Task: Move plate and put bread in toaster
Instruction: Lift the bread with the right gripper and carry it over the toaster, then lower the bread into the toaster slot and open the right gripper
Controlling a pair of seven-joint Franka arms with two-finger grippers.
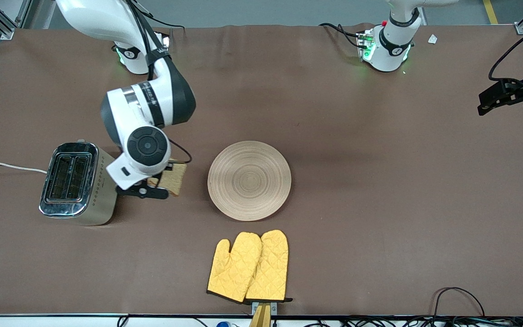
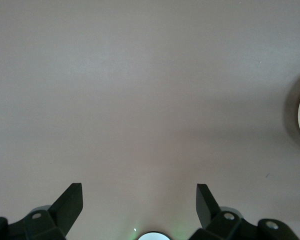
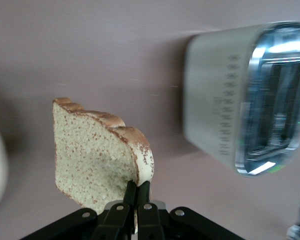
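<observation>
The right claw [image 3: 136,192] pinched the bread [image 3: 97,155] by one edge, slice upright, over the desk [image 1: 379,181] between the toaster [image 1: 76,184] and the plate [image 1: 249,180]. The left claw [image 2: 140,205] waited, spread, above bare desk.

R gripper [image 3: 136,192] jaws clamped; L gripper [image 2: 140,197] jaws wide, waiting.

arms: white shells, dark grey joints, black cables
bases: white, with green lights
gripper fingers [image 2: 70,202]: black, with silver screws
</observation>
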